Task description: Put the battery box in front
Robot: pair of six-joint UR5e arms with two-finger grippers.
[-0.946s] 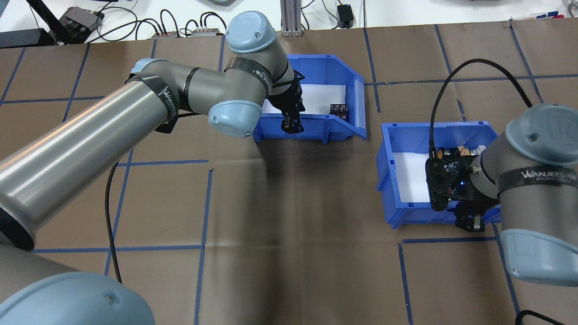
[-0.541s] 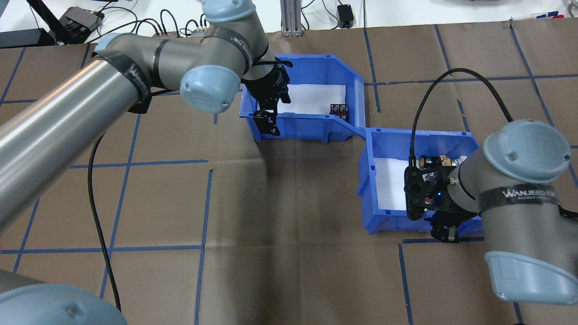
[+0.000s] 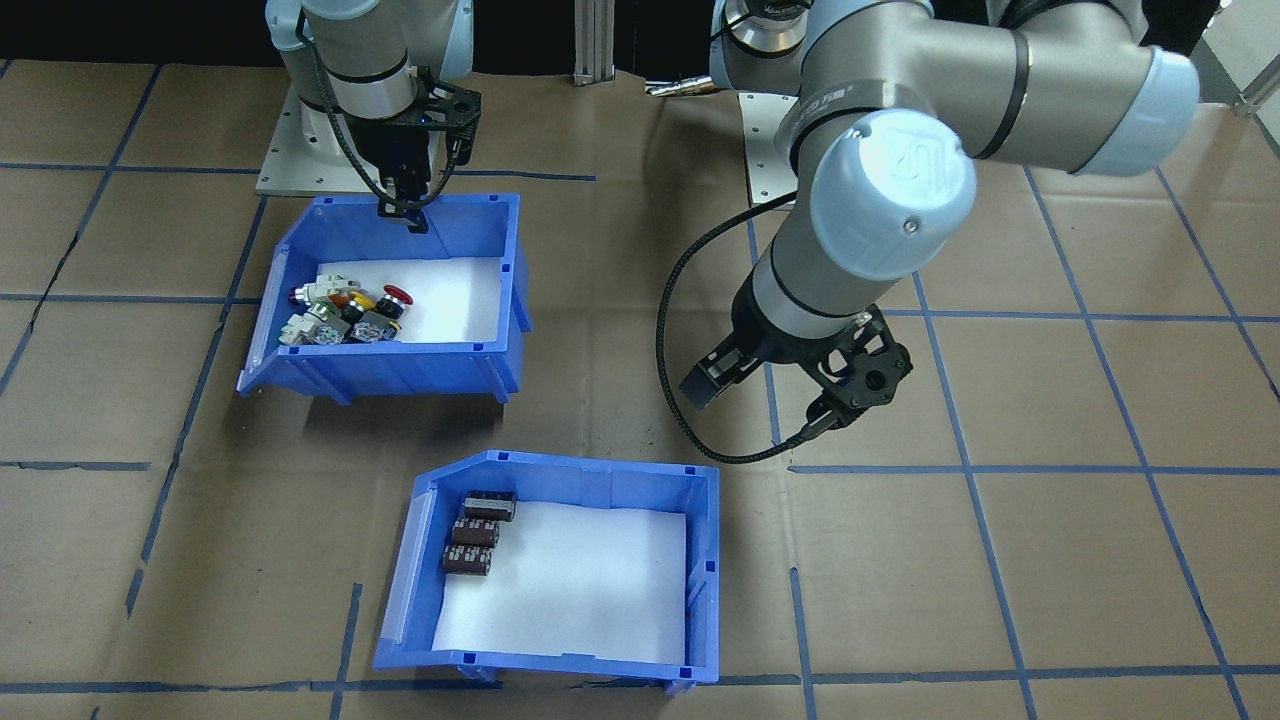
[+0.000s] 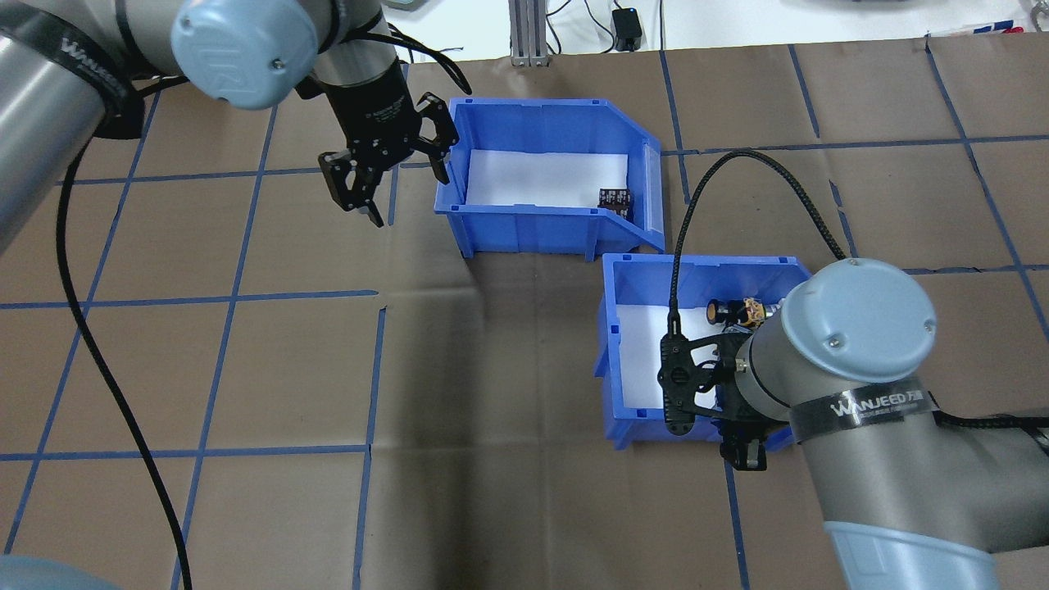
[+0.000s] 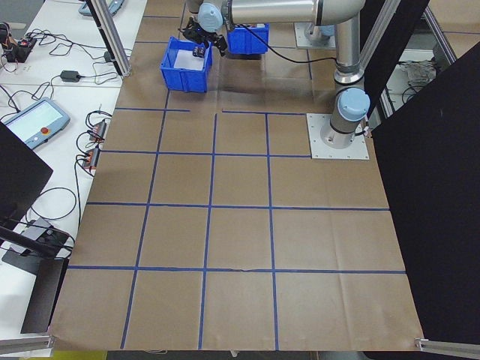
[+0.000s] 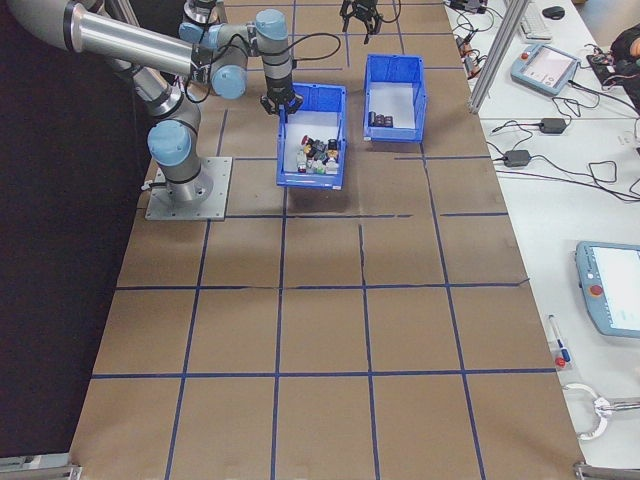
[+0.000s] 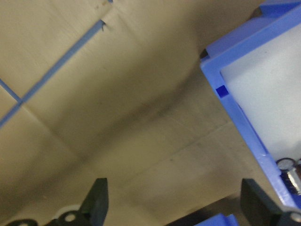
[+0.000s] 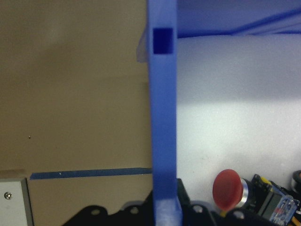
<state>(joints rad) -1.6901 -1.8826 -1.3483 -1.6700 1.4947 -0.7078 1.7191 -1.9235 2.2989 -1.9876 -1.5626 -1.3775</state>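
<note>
Two blue bins on brown papered table (image 4: 508, 459), corners near each other, nothing between. Battery box (image 4: 549, 215) on far side; white foam floor, three dark cells (image 3: 475, 533) at slanted-side end. Switch bin (image 3: 385, 360) nearer robot, colourful push-buttons (image 3: 345, 308) inside. Left gripper (image 4: 392, 176) spread wide, empty, hovering just left of battery box. Right gripper (image 3: 405, 210) clamped on switch bin's near wall.
</note>
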